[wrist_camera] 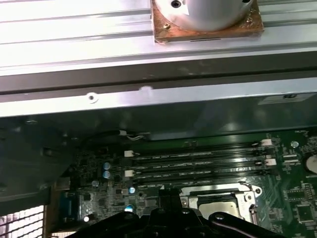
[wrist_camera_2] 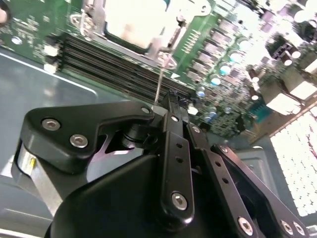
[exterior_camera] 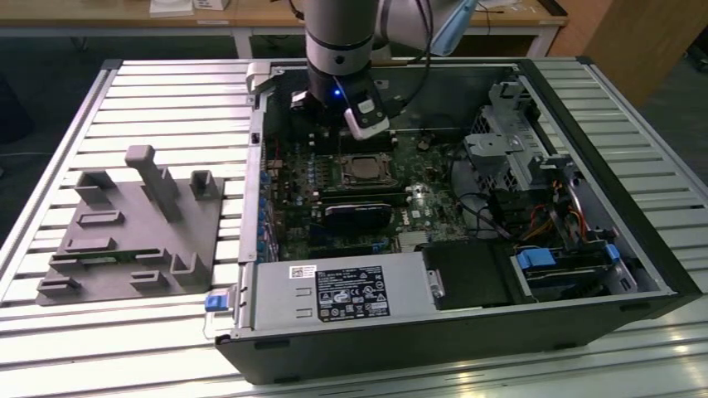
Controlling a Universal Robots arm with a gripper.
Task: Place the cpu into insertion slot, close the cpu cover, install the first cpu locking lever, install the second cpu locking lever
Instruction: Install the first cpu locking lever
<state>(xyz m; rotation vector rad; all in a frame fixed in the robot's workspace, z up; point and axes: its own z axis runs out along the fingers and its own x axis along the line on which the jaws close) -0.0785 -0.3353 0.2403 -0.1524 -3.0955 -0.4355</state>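
Observation:
The cpu (exterior_camera: pixel 363 171) lies in the insertion slot (exterior_camera: pixel 341 160) on the green motherboard, its pale face showing in both wrist views (wrist_camera_2: pixel 131 20) (wrist_camera: pixel 221 203). The silver cpu cover (wrist_camera_2: pixel 93 17) (wrist_camera: pixel 249 197) lies flat around it. My gripper (exterior_camera: pixel 327 126) reaches into the case just behind the socket, over the memory slots. In the second wrist view its black fingers (wrist_camera_2: pixel 173 129) stand together, gripper (wrist_camera_2: pixel 171 99) shut. A thin metal locking lever (wrist_camera_2: pixel 159 79) runs from the socket's corner to the fingertips; whether it is pinched or only touched I cannot tell. The gripper's tips (wrist_camera: pixel 166 196) sit beside the socket.
Long black memory slots (wrist_camera: pixel 198 158) (wrist_camera_2: pixel 114 64) lie between the socket and the case wall (wrist_camera: pixel 148 99). A black card (exterior_camera: pixel 356 217), the power supply (exterior_camera: pixel 332 294) and a drive cage (exterior_camera: pixel 520 141) crowd the case. A grey fixture (exterior_camera: pixel 133 224) sits at the exterior view's left.

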